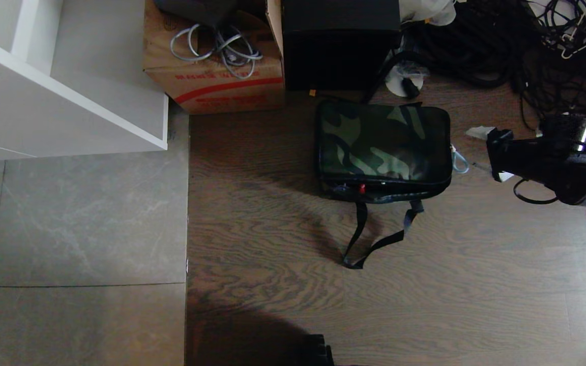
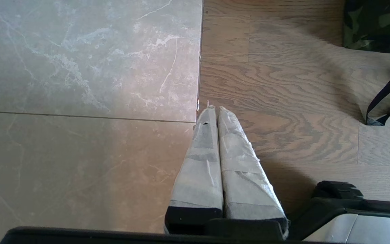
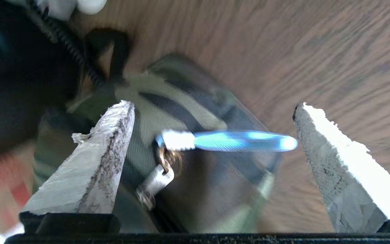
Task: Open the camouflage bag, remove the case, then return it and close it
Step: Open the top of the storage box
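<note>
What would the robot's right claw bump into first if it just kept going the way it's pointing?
Probably the blue loop on the zipper pull, which hangs between the open right gripper's fingers, with the camouflage bag right behind it. Depth is hard to judge, so the bag's side might come first.

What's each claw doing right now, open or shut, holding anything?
Left claw: shut, empty, above the floor.
Right claw: open, holding nothing, beside the green, brown and black camouflage fabric bag, its blue zipper pull between the fingers.
</note>
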`<state>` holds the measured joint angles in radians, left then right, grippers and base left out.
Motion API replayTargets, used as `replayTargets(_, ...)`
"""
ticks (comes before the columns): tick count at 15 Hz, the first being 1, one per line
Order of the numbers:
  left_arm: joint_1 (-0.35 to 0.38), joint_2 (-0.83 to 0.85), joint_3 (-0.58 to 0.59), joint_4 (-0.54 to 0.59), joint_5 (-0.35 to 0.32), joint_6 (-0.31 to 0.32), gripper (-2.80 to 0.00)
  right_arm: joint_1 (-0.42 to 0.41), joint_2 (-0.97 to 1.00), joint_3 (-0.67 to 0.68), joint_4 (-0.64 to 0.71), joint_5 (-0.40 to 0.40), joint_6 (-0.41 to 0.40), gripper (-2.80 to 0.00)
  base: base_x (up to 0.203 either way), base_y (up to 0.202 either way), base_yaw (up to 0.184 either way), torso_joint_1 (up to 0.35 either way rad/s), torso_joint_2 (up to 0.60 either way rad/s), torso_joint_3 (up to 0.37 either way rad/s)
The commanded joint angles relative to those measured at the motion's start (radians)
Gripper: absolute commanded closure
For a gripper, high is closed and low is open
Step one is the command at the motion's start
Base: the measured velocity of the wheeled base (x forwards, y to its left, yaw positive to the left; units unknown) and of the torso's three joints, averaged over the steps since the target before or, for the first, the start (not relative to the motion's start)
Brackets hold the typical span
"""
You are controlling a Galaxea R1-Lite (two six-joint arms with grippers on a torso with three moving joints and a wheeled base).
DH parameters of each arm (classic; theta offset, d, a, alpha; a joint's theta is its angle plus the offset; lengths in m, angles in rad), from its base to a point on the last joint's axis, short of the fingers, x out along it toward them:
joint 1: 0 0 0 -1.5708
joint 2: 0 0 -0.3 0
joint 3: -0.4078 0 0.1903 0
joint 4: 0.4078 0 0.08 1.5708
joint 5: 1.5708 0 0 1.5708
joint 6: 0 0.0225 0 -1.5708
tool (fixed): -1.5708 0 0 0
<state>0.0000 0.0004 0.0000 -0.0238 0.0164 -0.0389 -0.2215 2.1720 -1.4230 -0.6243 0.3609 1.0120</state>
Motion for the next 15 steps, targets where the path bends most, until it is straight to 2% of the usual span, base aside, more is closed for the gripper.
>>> replayTargets(1,0.0,0.0,0.011,0.001,0.0,-0.001,0.0,0.016,0.024,-0.019,-0.006,-0.015,0.041,-2.8,0.0,0.0,0.0,0.0,0.0,0.0)
replayTargets(5,0.0,0.0,0.011,0.0,0.0,-0.001,0.0,0.016,0.039,-0.07,0.0,-0.025,0.161,-2.8,0.0,0.0,0.0,0.0,0.0,0.0)
replayTargets(8,0.0,0.0,0.011,-0.001,0.0,-0.001,0.0,0.016,0.058,-0.1,0.009,-0.029,0.217,-2.8,0.0,0.0,0.0,0.0,0.0,0.0)
replayTargets(11,0.0,0.0,0.011,-0.001,0.0,-0.001,0.0,0.028,0.072,-0.118,0.02,-0.036,0.326,-2.8,0.0,0.0,0.0,0.0,0.0,0.0)
replayTargets(15,0.0,0.0,0.011,0.001,0.0,-0.001,0.0,0.034,0.069,-0.119,0.093,-0.03,0.373,-2.8,0.0,0.0,0.0,0.0,0.0,0.0)
